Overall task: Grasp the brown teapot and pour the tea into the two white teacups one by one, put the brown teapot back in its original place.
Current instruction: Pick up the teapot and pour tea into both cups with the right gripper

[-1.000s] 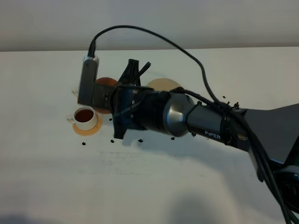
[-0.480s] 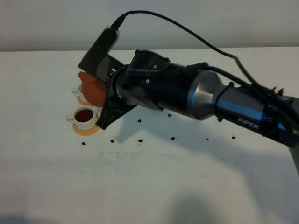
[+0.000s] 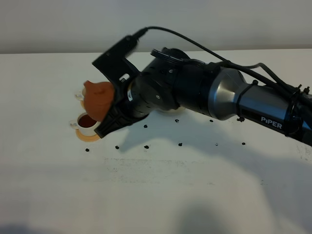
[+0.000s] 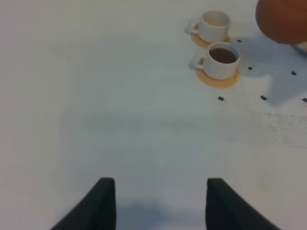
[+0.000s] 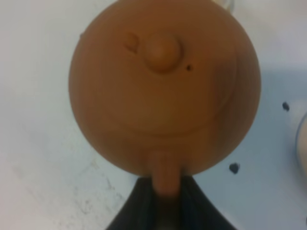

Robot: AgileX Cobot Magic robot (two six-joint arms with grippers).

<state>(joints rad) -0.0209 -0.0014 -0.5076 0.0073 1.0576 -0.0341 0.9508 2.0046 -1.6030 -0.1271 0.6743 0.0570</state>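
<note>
Right pincer (image 5: 164, 190) clenched on the loop handle of the squat reddish-brown clay teapot (image 3: 99, 100), held aloft over the cups. Small white cylindrical teacup (image 4: 221, 62) holds dark tea (image 4: 223, 55); matching teacup (image 4: 214, 25) beside it shows a cream inside. Left pincer (image 4: 160, 203) released, above the white tabletop (image 4: 96, 96).

Bright even light, soft shadows; right wrist view blurred.

A plain white bench (image 3: 146, 195) meets a pale grey wall (image 3: 48, 24); small dark dots (image 3: 180, 144) speckle its top.
</note>
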